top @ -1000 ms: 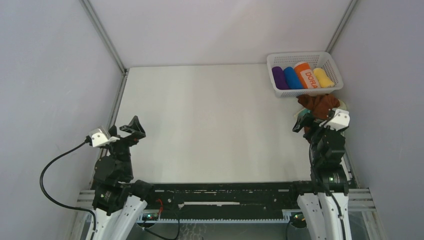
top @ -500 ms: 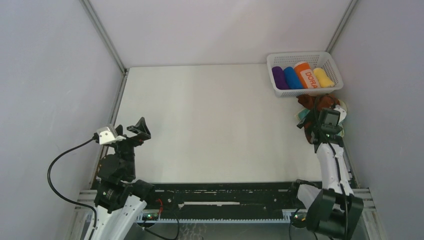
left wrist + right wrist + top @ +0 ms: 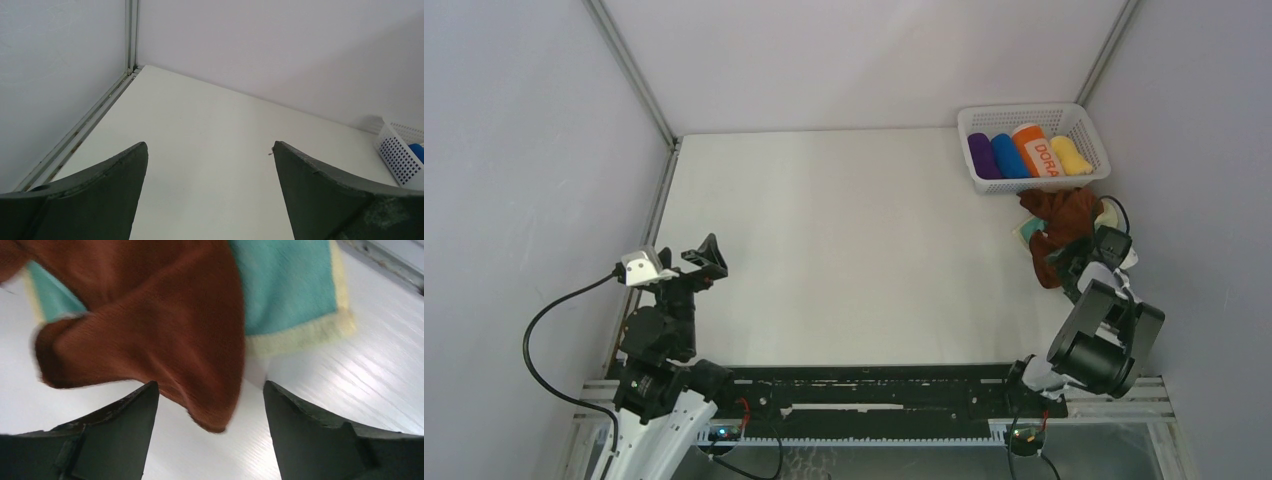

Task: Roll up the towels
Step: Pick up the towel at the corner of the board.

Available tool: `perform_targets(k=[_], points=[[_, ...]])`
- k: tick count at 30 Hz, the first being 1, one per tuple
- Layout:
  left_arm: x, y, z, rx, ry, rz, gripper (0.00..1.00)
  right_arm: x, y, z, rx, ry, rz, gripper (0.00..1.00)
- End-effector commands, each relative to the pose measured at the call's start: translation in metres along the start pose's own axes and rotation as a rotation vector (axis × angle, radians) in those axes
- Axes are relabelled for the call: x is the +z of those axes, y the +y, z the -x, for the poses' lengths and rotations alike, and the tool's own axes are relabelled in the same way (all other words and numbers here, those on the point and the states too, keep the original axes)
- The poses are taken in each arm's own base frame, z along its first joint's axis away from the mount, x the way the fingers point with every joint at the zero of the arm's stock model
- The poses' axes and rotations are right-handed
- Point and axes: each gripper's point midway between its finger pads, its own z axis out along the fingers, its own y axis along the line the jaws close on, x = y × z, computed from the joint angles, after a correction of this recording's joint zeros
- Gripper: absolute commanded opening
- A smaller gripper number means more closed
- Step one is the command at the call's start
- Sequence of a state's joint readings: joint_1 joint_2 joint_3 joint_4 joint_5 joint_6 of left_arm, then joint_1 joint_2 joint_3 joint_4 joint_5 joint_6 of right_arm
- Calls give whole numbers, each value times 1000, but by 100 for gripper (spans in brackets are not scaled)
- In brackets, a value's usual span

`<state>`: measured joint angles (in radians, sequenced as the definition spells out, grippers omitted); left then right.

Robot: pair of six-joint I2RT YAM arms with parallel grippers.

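Towels: two, brown towel [image 3: 150, 325] atop teal towel [image 3: 285, 285]; basket [image 3: 1034, 109], four rolls [image 3: 1009, 155].

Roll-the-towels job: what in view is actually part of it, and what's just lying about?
Job: rust-brown towel; teal towel under it; right claw, open at them.
Lying about: white basket holding purple roll, blue roll, orange DORA roll, yellow roll.

Only one word can be read: "DORA", set in orange capitals on a white part of the orange roll [image 3: 1037, 150], which is kept in the white basket [image 3: 1024, 108] at the table's [image 3: 844, 250] far right corner.
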<state>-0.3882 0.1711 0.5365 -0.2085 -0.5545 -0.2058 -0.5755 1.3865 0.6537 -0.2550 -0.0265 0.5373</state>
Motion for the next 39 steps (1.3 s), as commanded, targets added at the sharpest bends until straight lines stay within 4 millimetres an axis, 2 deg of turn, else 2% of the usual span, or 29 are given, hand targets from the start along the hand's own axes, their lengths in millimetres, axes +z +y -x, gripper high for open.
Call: perform_targets(k=[1,4,6,10,12,15,18,23,27,29,34,37,39], points=[[3,-5,0,21,-11,-23,100,12,21,13,78,-14,97,74],[3,-5,0,21,-11,-23,100,16,26,10,98,7,122,68],[3,-4,1,22,-14,-22,100,16,32,9,99,16,153,59],[1,-3,3,18,-21,-18,100,3,46,18,99,-2,218,31],[1,-2,3,16,-24,-17,100,-12,53,31,94,-43,236,15],[0,-2,5,13,-30,-16,100,-44,68,64,78,-163,274,0],[-1,-1,6,9,-35,-15,100,-79,79,102,68,-284,284,0],[-2,0,8,6,-41,-12,100,-154,105,166,62,-517,342,0],[-3,1,9,2,-46,-11,100,-221,130,200,52,-690,449,0],[-4,1,9,1,-47,-12,100,-255,147,207,13,-746,527,0],[-4,1,10,-5,-51,-15,100,-339,197,191,-150,-836,740,0],[-5,1,10,-6,-50,-15,100,-385,228,161,-288,-843,913,0],[-4,1,9,-7,-48,-15,100,-413,251,128,-375,-813,1053,0]])
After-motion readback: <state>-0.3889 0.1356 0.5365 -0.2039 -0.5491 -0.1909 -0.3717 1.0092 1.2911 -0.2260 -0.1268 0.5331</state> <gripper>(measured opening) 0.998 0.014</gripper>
